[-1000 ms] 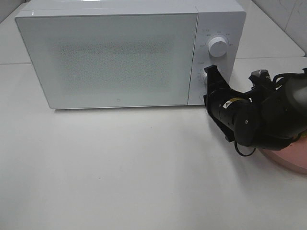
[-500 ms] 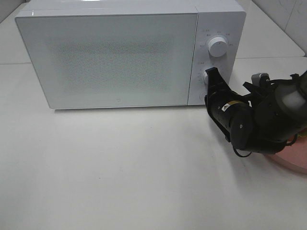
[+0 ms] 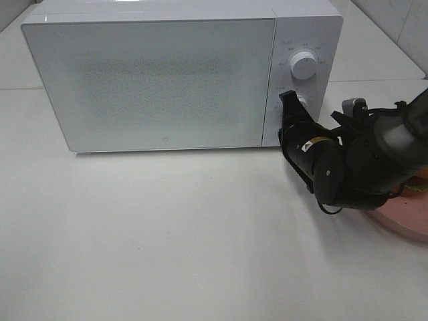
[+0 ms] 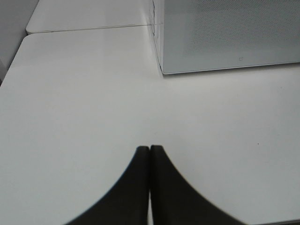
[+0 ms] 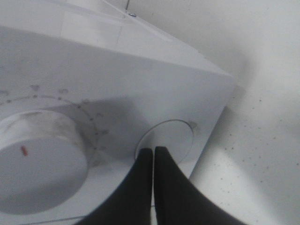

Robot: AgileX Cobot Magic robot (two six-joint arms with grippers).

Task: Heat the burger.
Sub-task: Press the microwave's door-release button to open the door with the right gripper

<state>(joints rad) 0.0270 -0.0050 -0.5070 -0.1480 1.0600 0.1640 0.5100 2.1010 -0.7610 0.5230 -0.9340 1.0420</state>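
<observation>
Nearest to you, the front of the white desk [image 3: 167, 254] lies bare. Your left pincer [image 4: 149, 149] hangs over that bare surface near the desk's left edge, its two dark fingers pressed together with nothing between them. It does not appear in the high view.

Further in, toward the desk's right edge, your right arm [image 3: 361, 164] lies low and reaches toward the far side. Just beneath it, against the right edge, sits a pink plate [image 3: 408, 221], partly covered by the arm. The burger [image 3: 420, 189] is on that plate. You see only a thin sliver of green and brown past the arm's casing, and the rest is hidden.

At the end of that arm, your right pincer [image 3: 289, 99] is closed tight, fingers side by side and holding nothing. In the right wrist view its tips meet the rim of a flat round button [image 5: 176, 133] on the control panel, just beside a white dial [image 5: 37, 164] with a small red mark. You cannot tell from the pictures how hard the tips bear on the panel.

Farthest back, the white microwave [image 3: 160, 80] stands along the far side of the desk with its door closed flat and its frosted window facing you. A second dial [image 3: 304, 65] sits near the top of its panel, above the pincer tips.
</observation>
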